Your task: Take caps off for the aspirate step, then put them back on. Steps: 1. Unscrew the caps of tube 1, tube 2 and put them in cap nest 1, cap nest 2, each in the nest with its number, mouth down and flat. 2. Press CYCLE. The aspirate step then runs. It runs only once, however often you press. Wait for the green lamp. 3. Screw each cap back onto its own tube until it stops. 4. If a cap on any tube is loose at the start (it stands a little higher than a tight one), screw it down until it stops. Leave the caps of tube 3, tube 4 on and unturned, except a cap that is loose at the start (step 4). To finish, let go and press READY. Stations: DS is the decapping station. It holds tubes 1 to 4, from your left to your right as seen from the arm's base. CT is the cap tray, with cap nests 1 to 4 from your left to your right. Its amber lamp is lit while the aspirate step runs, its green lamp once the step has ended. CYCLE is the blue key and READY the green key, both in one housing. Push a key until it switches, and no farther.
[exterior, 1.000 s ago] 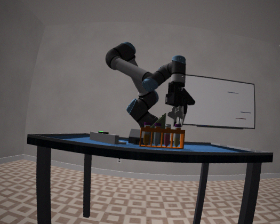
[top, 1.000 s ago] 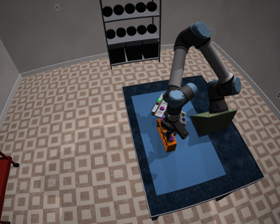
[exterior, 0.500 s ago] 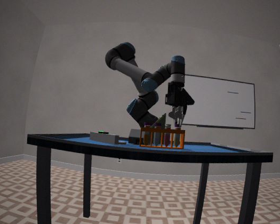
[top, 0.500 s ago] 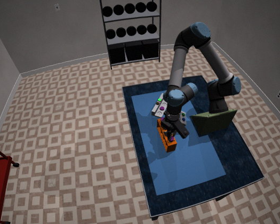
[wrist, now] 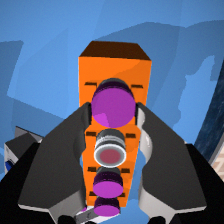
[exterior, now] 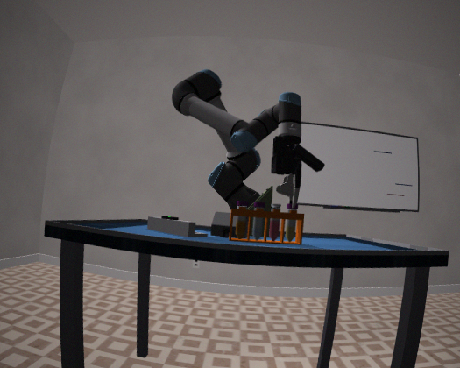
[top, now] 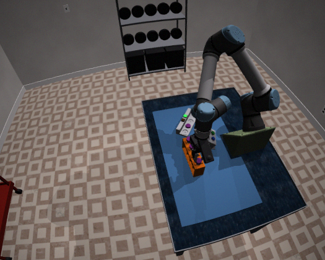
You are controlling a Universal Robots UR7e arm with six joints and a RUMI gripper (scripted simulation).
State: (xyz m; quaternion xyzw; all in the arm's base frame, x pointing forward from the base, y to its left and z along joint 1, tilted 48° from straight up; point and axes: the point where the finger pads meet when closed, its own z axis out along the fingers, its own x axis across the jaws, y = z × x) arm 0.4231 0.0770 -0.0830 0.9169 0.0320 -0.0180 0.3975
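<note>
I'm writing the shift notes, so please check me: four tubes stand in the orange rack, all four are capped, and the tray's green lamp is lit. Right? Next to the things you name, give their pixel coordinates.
Not quite: only three are capped. The wrist view shows tube 2 (exterior: 274, 229) (wrist: 110, 154) open. Four tubes in the orange rack (top: 199, 171) (exterior: 266, 214) (wrist: 90, 71) and a lit green lamp (top: 185, 116) (exterior: 169, 217) are right.

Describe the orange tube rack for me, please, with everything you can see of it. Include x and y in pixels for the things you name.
The orange tube rack (top: 198, 171) (exterior: 266, 215) (wrist: 115, 67) is long and narrow, plastic-looking, with windows along one side. It stands upright on the blue mat (top: 221, 186) (exterior: 322, 242) (wrist: 45, 65), holding four tubes (exterior: 241, 228) (wrist: 110, 154) in a row: three purple-capped, one bare. The fingers (top: 197, 155) (exterior: 297, 193) grip an end cap (top: 199, 161) (exterior: 292, 206) (wrist: 113, 107), not the rack.
</note>
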